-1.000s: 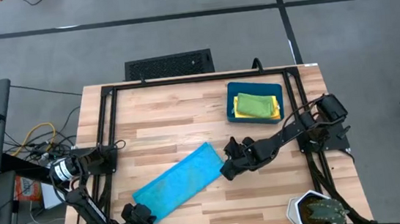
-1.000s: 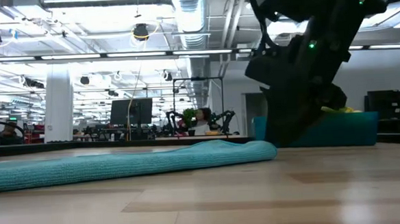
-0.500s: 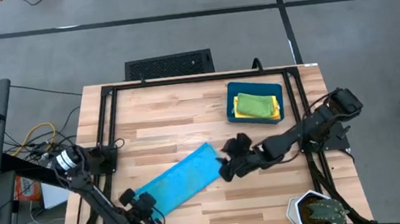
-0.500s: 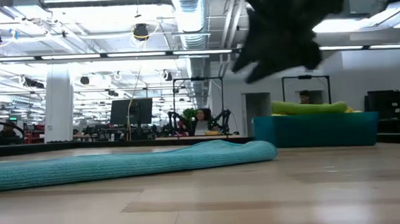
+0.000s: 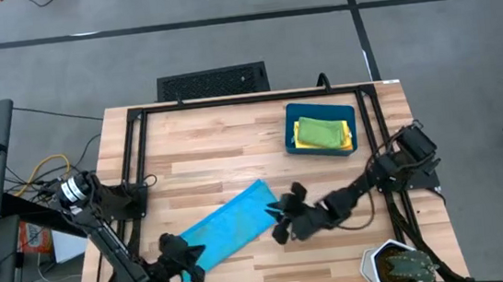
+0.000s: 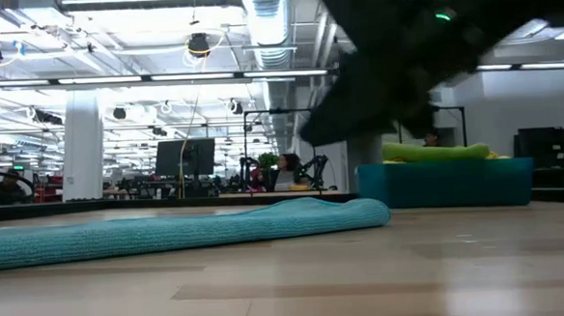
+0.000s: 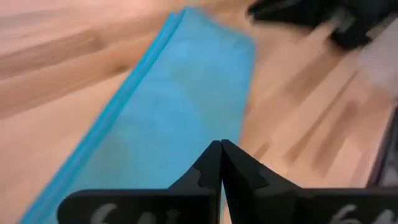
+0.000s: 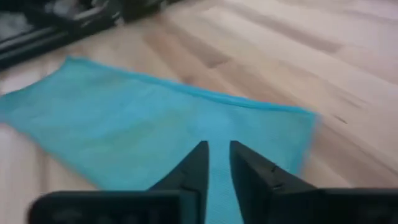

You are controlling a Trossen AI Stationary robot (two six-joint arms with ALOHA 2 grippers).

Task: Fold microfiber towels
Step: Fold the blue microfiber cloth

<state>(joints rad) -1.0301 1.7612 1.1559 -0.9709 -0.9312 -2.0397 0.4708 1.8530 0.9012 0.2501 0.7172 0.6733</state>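
Now the right gripper (image 5: 278, 228), claw a little apart, hangs at the blue towel's (image 5: 225, 229) three o'clock end, while the left gripper (image 5: 192, 261), pressed together, sits at its eight o'clock end.

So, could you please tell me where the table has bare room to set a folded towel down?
Bare wood lies left of the teal bin, above the light blue towel. Crowded: the towel's ends, with the left tool and right tool.

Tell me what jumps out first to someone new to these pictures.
A light blue towel lies folded in a long strip, slanting across the middle of the wooden table. A gripper sits at each end: the left gripper at its near end, the right gripper at its far end. A blue bin holds more towels.
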